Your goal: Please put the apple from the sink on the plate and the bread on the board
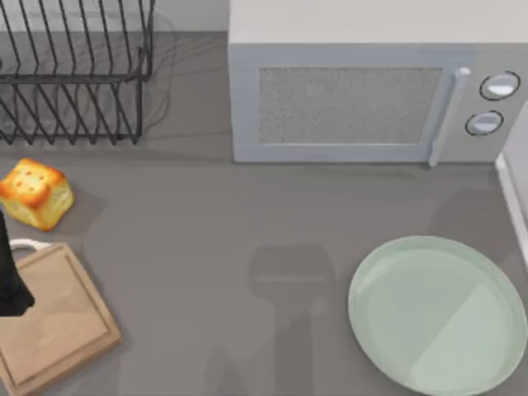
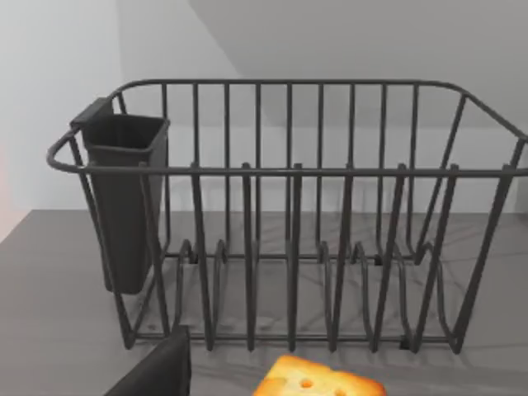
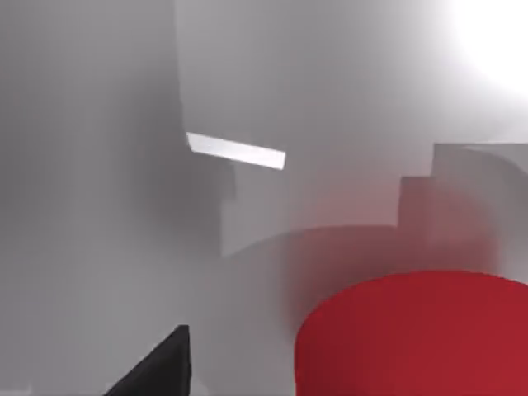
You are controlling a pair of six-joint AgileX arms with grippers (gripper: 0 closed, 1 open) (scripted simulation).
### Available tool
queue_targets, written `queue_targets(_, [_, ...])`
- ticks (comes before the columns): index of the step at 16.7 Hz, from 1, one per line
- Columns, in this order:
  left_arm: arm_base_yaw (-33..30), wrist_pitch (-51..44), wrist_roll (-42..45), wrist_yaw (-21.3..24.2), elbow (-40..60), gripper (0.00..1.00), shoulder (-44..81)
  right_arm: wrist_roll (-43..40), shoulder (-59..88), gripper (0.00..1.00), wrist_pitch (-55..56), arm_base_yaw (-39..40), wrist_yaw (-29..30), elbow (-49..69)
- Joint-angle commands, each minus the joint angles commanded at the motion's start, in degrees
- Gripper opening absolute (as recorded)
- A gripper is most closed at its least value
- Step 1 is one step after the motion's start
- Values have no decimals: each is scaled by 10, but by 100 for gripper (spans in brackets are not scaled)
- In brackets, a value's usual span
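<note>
Resting on counter at far left: bread, just beyond board, near dish rack. Left hand over board's left edge; finger opening cannot tell. Right hand's finger beside apple; grip cannot tell. Plate near right.

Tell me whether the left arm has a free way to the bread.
Probably yes. The left arm sits over the board at the table's left edge, and the bread lies just beyond it on bare counter, short of the rack.
</note>
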Motion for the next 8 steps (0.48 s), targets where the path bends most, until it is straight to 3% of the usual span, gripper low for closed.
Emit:
queue_targets(4, [0,0,0,0,0,100,0,1,52,100,78,-1,1,-33])
queue_targets(8, [0,0,0,0,0,100,0,1,56,100,82,-1,1,-35])
